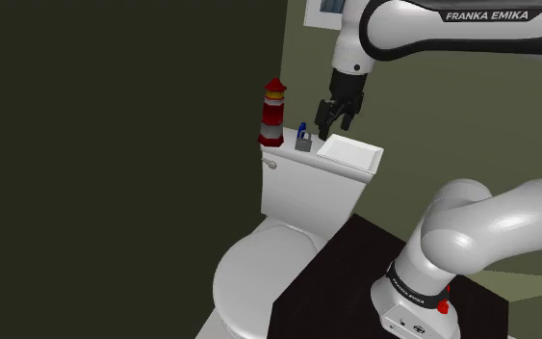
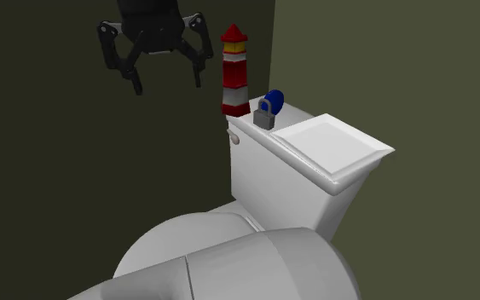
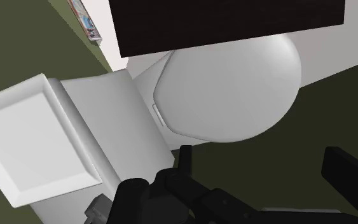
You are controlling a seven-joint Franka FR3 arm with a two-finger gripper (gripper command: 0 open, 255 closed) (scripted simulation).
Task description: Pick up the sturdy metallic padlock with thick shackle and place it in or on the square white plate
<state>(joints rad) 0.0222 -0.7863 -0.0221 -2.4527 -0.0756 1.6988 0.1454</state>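
Plainly the reach is the step in hand: the gripper [image 2: 167,83] hangs in the air above the toilet tank [image 2: 280,183], its jaws spread wide with nothing between them. The padlock [image 2: 266,117], a grey body under a grey shackle, stands upright on the tank lid between the red-and-white lighthouse figure [image 2: 234,68] and the square white plate [image 2: 336,147], just beside the plate's rim and not yet touched. In the wrist view the fingers [image 3: 185,158] point past the tank toward the toilet lid [image 3: 228,89], so I judge the hand is not lined up. Next it must centre over the padlock, descend with a finger on either side, and avoid both the lighthouse and the plate.
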